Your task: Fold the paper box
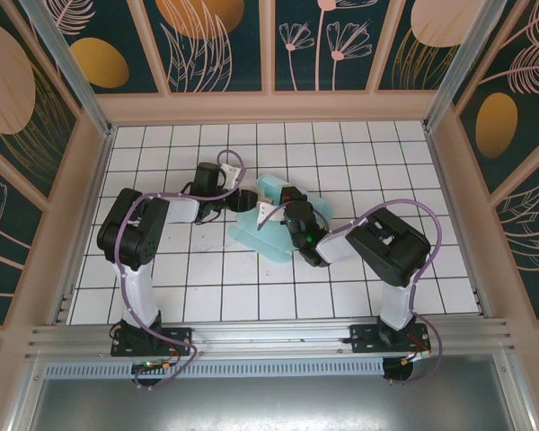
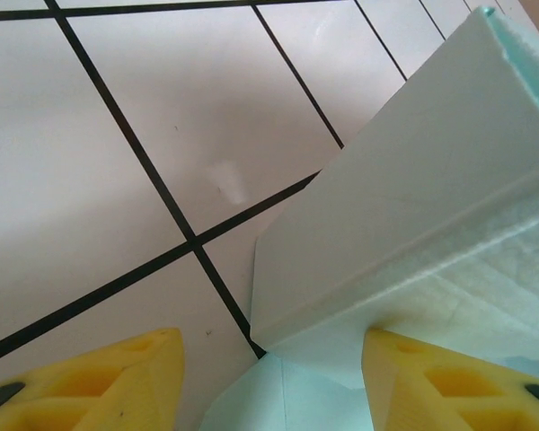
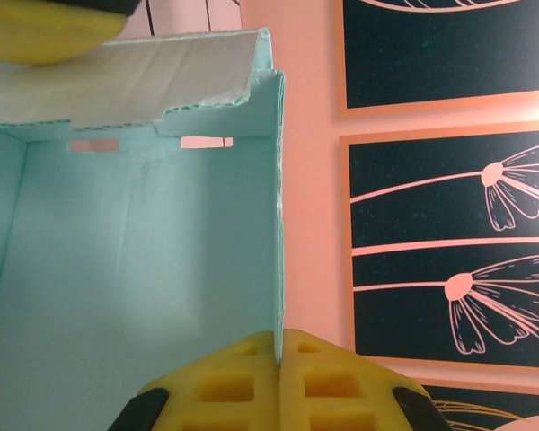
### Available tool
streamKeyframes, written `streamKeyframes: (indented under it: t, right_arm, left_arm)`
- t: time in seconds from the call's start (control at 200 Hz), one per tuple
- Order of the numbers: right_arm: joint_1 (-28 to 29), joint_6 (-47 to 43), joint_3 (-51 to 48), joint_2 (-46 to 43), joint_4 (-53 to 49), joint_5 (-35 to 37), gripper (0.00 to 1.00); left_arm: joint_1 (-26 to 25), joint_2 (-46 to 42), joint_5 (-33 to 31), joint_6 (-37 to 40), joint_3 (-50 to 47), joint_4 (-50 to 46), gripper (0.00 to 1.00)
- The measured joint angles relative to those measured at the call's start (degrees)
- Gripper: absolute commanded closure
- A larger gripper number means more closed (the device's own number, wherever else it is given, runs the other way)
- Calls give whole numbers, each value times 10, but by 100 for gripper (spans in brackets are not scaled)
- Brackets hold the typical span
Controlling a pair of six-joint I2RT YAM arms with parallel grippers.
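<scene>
The paper box (image 1: 251, 235) is pale teal card, partly raised, at the middle of the tiled floor. In the left wrist view a folded wall of the box (image 2: 413, 180) rises on the right, with a flat flap below it. My left gripper (image 2: 271, 338) stands open at the box's left end (image 1: 241, 199); its right finger (image 2: 449, 382) touches the underside of the wall and its left finger (image 2: 99, 382) is clear of the card. My right gripper (image 3: 278, 336) is shut on the edge of an upright box wall (image 3: 144, 251), above the box's middle (image 1: 290, 196). A yellow finger (image 3: 45, 27) of the left gripper presses the far flap.
The white tiled floor (image 1: 207, 287) has black grid lines. Pink-framed walls with dark flower panels (image 1: 225, 45) close in the back and both sides. An aluminium rail (image 1: 269, 337) with both arm bases runs along the near edge.
</scene>
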Motion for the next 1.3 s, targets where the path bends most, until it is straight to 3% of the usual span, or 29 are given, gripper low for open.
streamKeyframes:
  t: [0.26, 0.81, 1.045, 1.301]
  right_arm:
    - [0, 23, 0, 0, -8, -2, 100]
    - [0, 75, 10, -23, -67, -33, 100]
    - [0, 85, 17, -24, -81, -40, 100]
    - [-1, 89, 21, -24, -89, -38, 100]
  left_arm:
    - [-9, 1, -19, 0, 3, 1, 52]
    - [-19, 10, -27, 9, 12, 38, 54]
    - [-25, 10, -23, 21, 11, 73, 62]
    - [-28, 14, -28, 33, 11, 86, 78]
